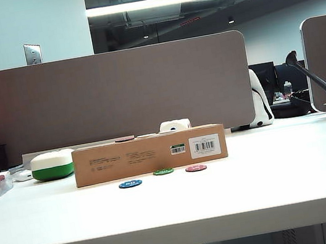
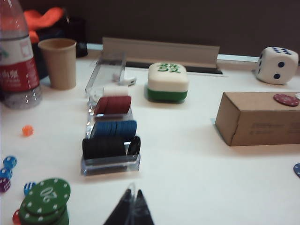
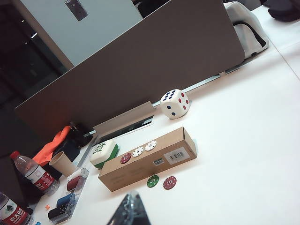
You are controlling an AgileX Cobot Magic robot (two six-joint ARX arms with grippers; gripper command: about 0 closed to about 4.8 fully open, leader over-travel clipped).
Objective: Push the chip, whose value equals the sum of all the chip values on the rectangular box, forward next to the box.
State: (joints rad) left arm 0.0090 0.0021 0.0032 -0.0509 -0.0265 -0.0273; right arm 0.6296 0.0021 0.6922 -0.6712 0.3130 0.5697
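Observation:
The rectangular box [image 1: 149,154] lies across the middle of the table. On its top sit a dark red chip [image 3: 125,158] and two white chips [image 3: 137,152]. The green chip [image 1: 163,172], printed 20 [image 3: 153,181], lies flat just in front of the box, between a blue chip [image 1: 130,184] and a red chip [image 3: 169,183] printed 10. My right gripper [image 3: 131,197] is shut and empty, on the near side of the box and short of the chips. My left gripper [image 2: 132,194] is shut and empty, well to the left of the box [image 2: 260,119]. Neither gripper shows in the exterior view.
Left of the box stand a white-and-green case [image 2: 168,82], a clear chip tray [image 2: 112,136], a stack of green chips [image 2: 44,201], a paper cup [image 2: 58,63] and a bottle [image 2: 16,56]. A large die [image 3: 174,103] sits behind the box. A grey partition [image 1: 108,93] closes the back.

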